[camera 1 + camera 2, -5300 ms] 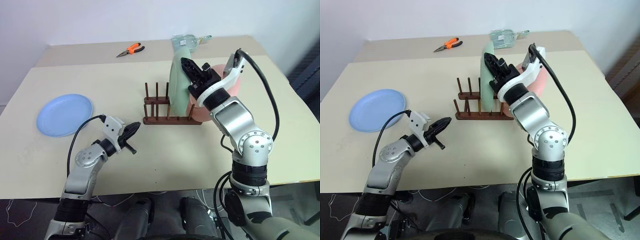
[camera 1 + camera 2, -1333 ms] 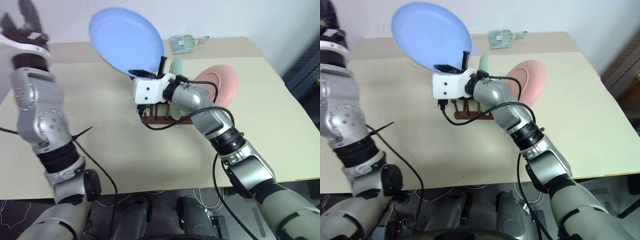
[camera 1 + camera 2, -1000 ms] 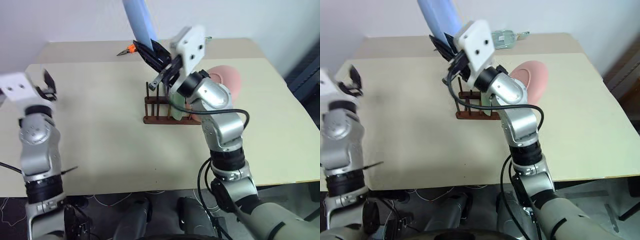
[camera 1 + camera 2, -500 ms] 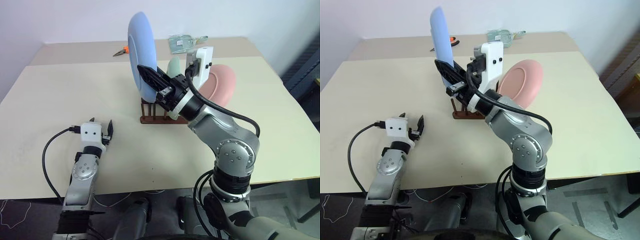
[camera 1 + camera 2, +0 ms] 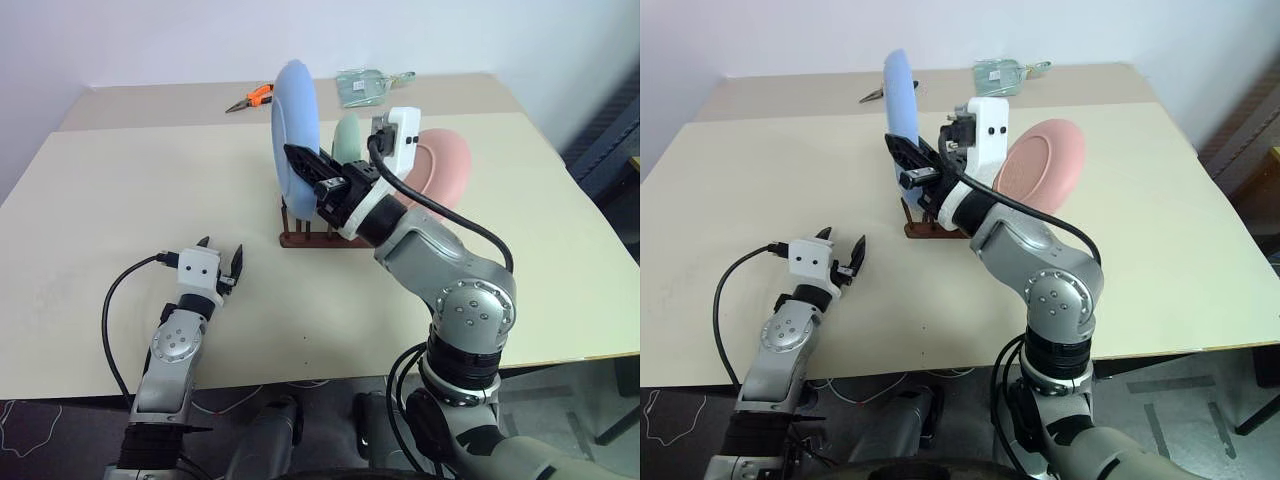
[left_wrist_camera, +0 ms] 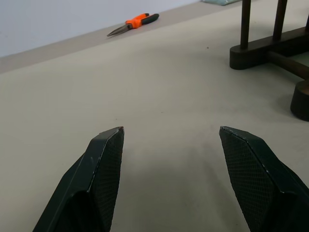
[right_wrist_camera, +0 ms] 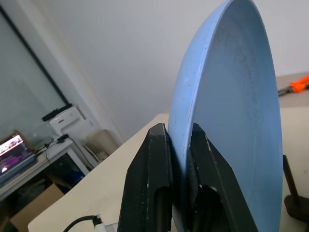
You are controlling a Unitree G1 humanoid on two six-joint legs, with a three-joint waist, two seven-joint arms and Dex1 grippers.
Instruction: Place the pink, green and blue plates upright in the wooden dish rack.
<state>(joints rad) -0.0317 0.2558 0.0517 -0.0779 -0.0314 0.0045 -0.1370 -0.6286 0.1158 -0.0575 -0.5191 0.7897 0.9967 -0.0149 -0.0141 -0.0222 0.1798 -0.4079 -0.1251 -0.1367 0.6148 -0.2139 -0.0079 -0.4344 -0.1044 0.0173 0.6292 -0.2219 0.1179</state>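
While the blue plate [image 5: 293, 128] is held on edge above the wooden rack [image 5: 305, 236], clamped at its lower rim by the 2 black fingers [image 7: 147, 193] of the right gripper [image 5: 308, 168], it has not yet gone between the pegs, so the last of the 3 placements is, in my judgement, only partly done. Of the other 2, the green plate [image 5: 347, 138] stands upright in the rack just behind the blue one, and the pink plate [image 5: 447, 170] leans at the rack's far end, at about 3 o'clock from the green one; both look placed, though the arm hides the slots they sit in. What seems left is to lower the blue plate into a free gap at the near end of the rack, where bare pegs show below it, and let go. At about 7 o'clock from the rack, well apart from it, the left gripper [image 5: 220, 262] hovers low over the beige table [image 5: 120, 190] with its fingers spread apart and nothing between them. At about 11 o'clock from the rack, near the table's back edge, lie orange-handled pliers [image 5: 250, 97], and at about 1 o'clock a clear plastic packet [image 5: 370, 83]; neither has a part in the job.
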